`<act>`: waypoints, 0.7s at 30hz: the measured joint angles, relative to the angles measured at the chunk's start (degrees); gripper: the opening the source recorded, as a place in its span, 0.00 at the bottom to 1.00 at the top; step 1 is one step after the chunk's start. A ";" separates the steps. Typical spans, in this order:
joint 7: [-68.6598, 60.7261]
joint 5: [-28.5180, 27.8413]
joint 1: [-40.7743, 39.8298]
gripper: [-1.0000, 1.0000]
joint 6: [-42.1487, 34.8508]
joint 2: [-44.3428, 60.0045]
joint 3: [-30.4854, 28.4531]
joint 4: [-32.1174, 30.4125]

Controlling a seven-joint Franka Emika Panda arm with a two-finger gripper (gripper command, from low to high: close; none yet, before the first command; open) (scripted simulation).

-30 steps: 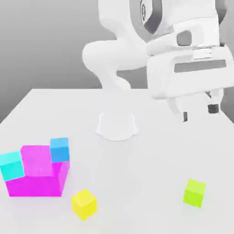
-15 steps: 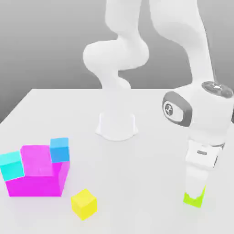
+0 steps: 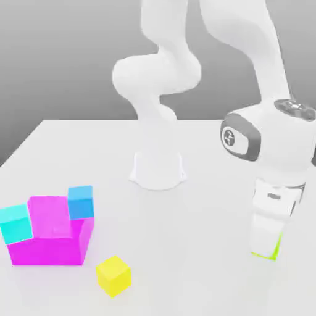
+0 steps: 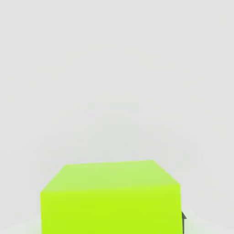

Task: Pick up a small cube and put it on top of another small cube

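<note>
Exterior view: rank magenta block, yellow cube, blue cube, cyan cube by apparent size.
1. magenta block, clearly the largest.
2-4. yellow cube, cyan cube and blue cube look about alike. The yellow one looks slightly bigger, but it sits nearest the camera, so no firm ranking.

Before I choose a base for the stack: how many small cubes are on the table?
4. A lime-green cube under the hand, a yellow cube in front, and a cyan cube and a blue cube on top of the magenta block. More may be hidden.
</note>
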 joint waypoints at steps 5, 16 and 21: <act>-5.95 -0.81 -8.99 0.00 -4.99 -4.46 -5.99 1.45; -20.68 -0.74 -29.87 0.00 -15.40 -12.32 -15.80 4.67; -28.07 0.18 -37.46 0.00 -19.87 -14.48 -21.41 6.06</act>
